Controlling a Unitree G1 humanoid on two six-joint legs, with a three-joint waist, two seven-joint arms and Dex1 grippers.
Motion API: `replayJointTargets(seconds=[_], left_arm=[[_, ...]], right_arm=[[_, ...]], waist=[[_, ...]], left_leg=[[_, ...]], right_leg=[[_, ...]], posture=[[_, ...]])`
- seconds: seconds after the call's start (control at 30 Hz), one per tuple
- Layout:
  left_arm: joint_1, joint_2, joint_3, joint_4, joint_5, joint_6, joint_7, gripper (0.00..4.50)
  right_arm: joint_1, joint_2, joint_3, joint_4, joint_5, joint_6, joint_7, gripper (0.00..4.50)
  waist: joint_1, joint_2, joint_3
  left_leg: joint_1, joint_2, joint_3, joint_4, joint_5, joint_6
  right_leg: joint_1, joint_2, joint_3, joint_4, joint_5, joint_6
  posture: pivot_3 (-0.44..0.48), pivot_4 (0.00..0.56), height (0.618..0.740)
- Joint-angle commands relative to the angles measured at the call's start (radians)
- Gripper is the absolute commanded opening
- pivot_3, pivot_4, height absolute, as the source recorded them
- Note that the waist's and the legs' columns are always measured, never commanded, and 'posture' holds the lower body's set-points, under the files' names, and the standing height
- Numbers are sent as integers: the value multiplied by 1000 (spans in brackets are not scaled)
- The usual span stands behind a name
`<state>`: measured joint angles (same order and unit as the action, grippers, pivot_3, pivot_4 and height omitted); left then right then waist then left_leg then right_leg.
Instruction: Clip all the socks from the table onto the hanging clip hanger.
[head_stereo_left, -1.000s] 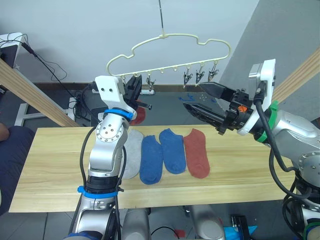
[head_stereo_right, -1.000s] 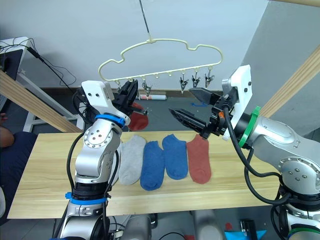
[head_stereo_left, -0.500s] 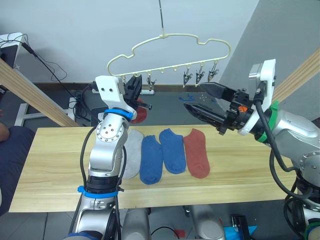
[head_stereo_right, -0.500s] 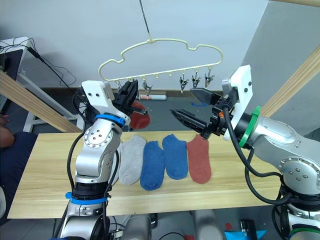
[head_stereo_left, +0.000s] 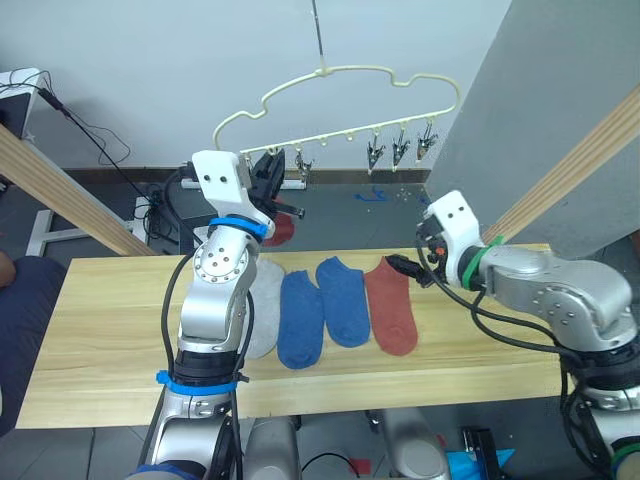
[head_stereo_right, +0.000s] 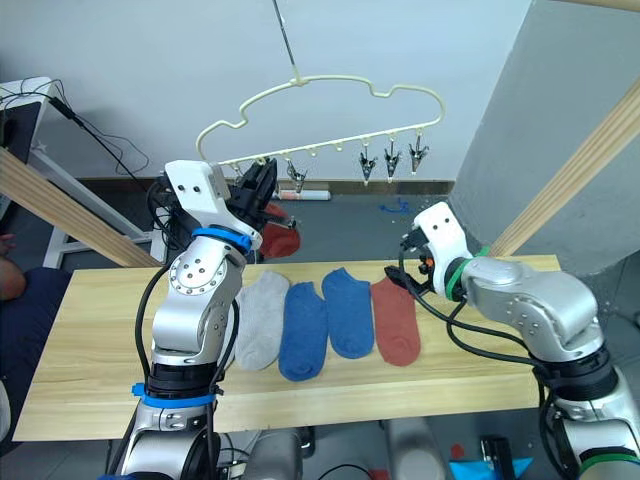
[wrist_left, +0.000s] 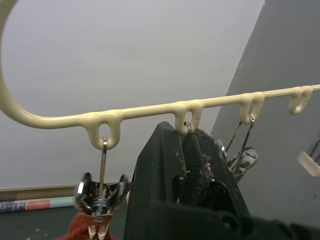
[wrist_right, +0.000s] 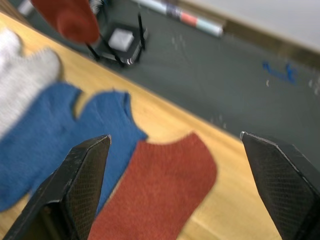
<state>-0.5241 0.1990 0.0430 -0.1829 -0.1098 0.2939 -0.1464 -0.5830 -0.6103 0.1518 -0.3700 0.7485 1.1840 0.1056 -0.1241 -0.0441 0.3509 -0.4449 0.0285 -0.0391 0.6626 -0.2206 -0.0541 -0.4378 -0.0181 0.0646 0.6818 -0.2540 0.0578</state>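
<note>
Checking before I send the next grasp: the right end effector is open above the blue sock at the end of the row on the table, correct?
Not quite. The right end effector is open, but the sock under it at the end of the row on the table is the rust red sock, not a blue one. The right wrist view shows it between the fingers.

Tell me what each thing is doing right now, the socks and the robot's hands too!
clip hanger, hanging, tilted.
right-end clips, empty.
hanging red sock, clipped on.
red sock on table, lying flat.
blue socks, flat, side by side.
grey sock, flat.
left gripper, shut, up at the hanger bar.
right gripper, open, over the red sock on table.
</note>
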Motion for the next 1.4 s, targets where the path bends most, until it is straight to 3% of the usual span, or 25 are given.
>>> replayJointTargets(seconds=[0.03,0.27,0.77,1.4], left_arm=[[-10,-2,-9,-32,10,-16,-2,144],[-11,-8,-14,-36,11,-14,0,144],[-10,-5,-16,-42,13,-9,0,144],[-6,-12,-15,-50,16,-2,2,144]], right_arm=[[-24,29,7,-1,-49,19,9,4361],[-12,110,82,87,-197,-4,10,4361],[13,197,110,276,-417,-136,83,4361],[33,314,80,426,-543,-187,132,4361]], waist=[[-1,0,0],[-5,0,0],[-13,0,0],[-14,0,0]], left_leg=[[0,0,0,0,0,0],[0,0,-1,0,0,0],[0,0,-1,0,0,0],[0,0,0,0,0,0]], right_leg=[[0,0,0,0,0,0],[0,0,-1,0,0,0],[0,0,0,0,0,0],[0,-1,0,0,1,0]], posture=[[-268,331,740],[-264,329,740],[-250,323,740],[-239,325,740]])
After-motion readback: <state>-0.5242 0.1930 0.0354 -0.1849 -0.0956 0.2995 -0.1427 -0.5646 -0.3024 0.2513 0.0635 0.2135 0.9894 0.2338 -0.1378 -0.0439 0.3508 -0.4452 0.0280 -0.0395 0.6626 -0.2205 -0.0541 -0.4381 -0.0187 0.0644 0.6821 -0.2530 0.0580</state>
